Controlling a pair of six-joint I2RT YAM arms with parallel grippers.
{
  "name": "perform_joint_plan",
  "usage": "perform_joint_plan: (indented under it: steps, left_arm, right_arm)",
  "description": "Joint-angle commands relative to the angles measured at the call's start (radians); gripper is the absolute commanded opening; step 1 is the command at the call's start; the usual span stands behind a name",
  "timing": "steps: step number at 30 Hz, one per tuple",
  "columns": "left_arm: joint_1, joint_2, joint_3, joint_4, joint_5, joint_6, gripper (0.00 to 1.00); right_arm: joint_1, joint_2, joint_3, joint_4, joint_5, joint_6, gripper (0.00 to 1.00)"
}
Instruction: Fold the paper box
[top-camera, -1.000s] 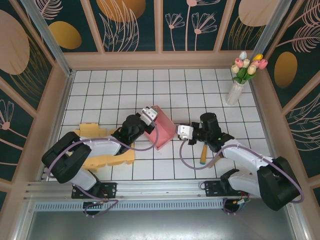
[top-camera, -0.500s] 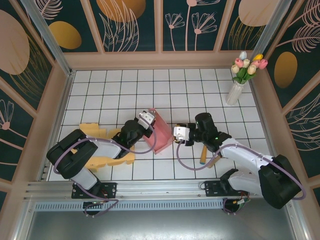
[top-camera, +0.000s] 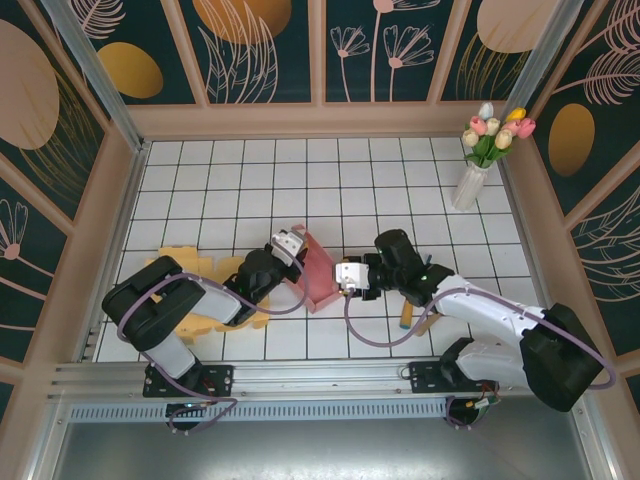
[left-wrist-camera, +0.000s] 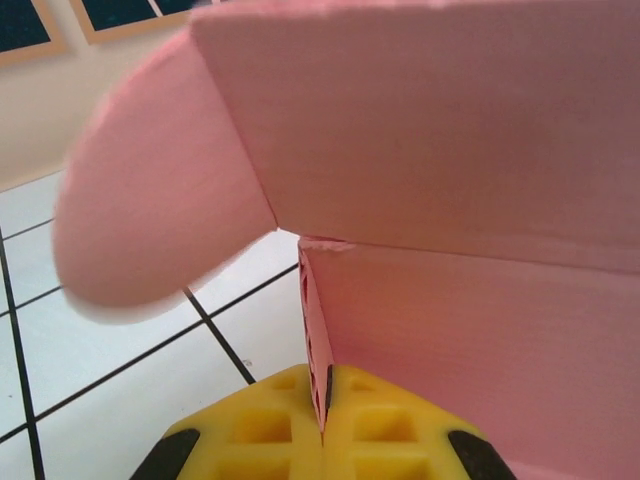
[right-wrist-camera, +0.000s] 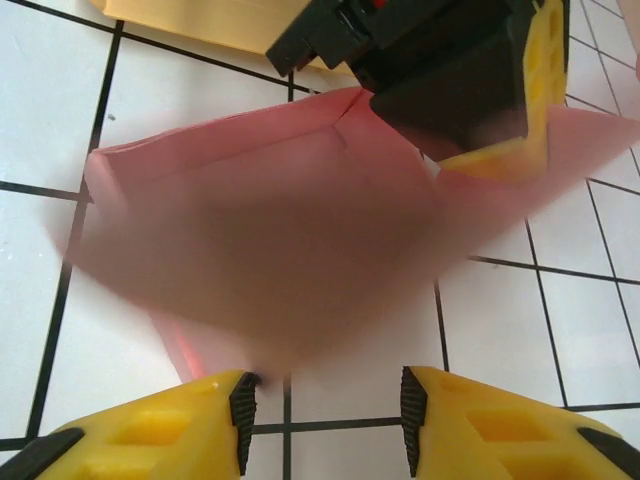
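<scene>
The pink paper box stands partly formed on the white tiles between the two arms. My left gripper is shut on the thin edge of one pink wall, with a rounded flap hanging to the left. My right gripper is at the box's right side. In the right wrist view its fingers are open, just in front of a blurred pink flap that nearly touches the left pad. The left gripper's yellow finger shows behind, clamped on the box.
A flat yellow cardboard sheet lies under the left arm. A wooden-handled tool lies beneath the right arm. A vase of tulips stands at the far right. Wooden walls ring the tiled table.
My right gripper moved left up to the box and opened wider. The left gripper kept its hold and the box shifted slightly lower and tilted.
</scene>
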Motion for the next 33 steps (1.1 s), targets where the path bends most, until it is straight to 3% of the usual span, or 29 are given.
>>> perform_joint_plan:
  steps: [1, 8, 13, 22, 27, 33]
  left_arm:
    - [-0.004, 0.021, -0.019, 0.054, -0.005, -0.011, 0.00]
    - [-0.001, 0.018, -0.034, 0.084, 0.031, -0.026, 0.00]
    - [-0.001, 0.027, -0.050, 0.099, 0.042, -0.063, 0.00]
    - [0.000, -0.002, -0.072, 0.017, 0.033, -0.225, 0.13]
    - [-0.001, -0.050, -0.100, -0.029, 0.009, -0.285, 0.24]
    - [-0.001, -0.166, -0.098, -0.185, -0.042, -0.339, 0.47]
  right_arm:
    - [0.023, -0.013, 0.038, -0.072, 0.006, 0.016, 0.47]
    - [0.060, -0.015, 0.009, 0.014, 0.033, 0.053, 0.46]
    - [0.139, 0.013, -0.013, 0.074, 0.165, 0.049, 0.38]
    - [0.244, 0.076, -0.028, 0.132, 0.317, 0.063, 0.33]
    - [0.267, 0.116, -0.032, 0.131, 0.367, 0.066, 0.33]
    - [0.276, 0.130, -0.023, 0.137, 0.384, 0.076, 0.33]
